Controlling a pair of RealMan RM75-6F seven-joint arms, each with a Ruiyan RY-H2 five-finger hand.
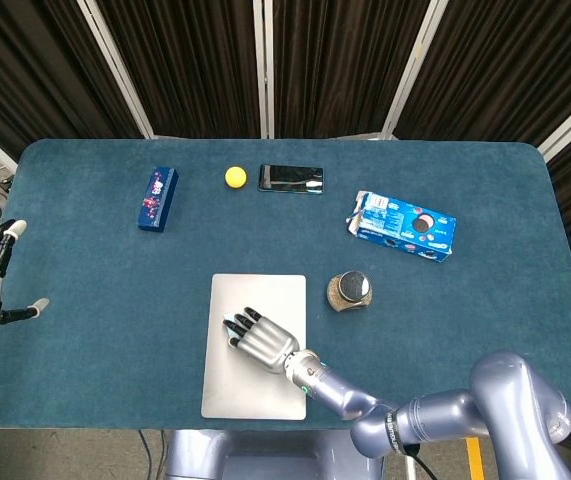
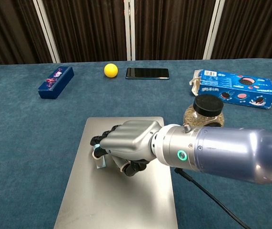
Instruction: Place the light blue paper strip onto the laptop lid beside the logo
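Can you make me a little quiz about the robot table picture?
1. True or false: the right hand is over the laptop.
2. What lies nearest the yellow ball? A) the phone B) the cookie box C) the jar
3. What colour is the paper strip peeking out under the right hand's fingertips?

Key: 1 true. 2 A. 3 light blue.
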